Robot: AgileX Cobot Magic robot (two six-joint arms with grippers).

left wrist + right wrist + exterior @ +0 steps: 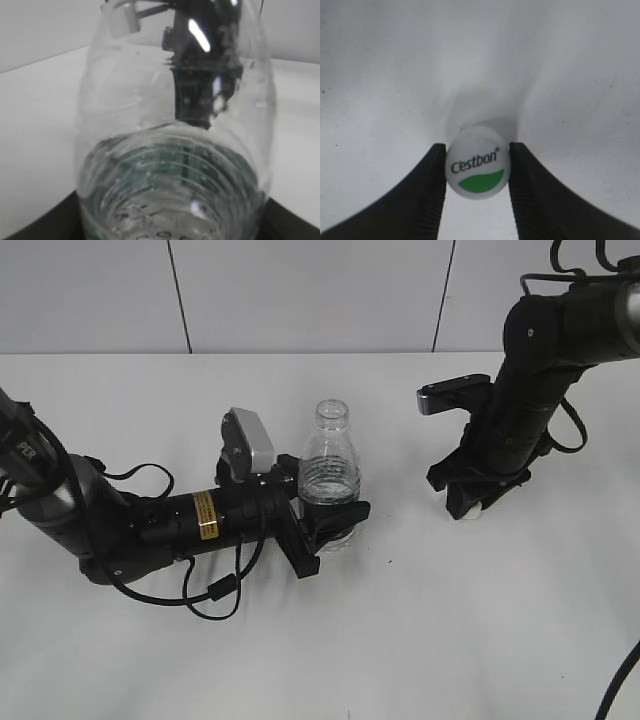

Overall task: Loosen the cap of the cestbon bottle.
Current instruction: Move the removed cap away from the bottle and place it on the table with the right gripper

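Note:
The cestbon bottle [329,468] stands upright on the table, clear and ribbed, with its neck open and no cap on it. My left gripper [335,522] is shut on its lower body, where the green label shows. In the left wrist view the bottle [175,150] fills the frame between the dark jaws [172,227]. The cap [477,170], white with a green patch and "Cestbon" print, sits between the fingers of my right gripper [477,150], which is shut on it just above or on the table. In the exterior view the right gripper [474,502] is down at the table, right of the bottle, with the cap [468,512] showing white at its tips.
The white table [400,640] runs to a grey panelled wall at the back. Left arm cables [215,590] lie on the table beside the left arm. The right arm [530,390] stands over the table's right side.

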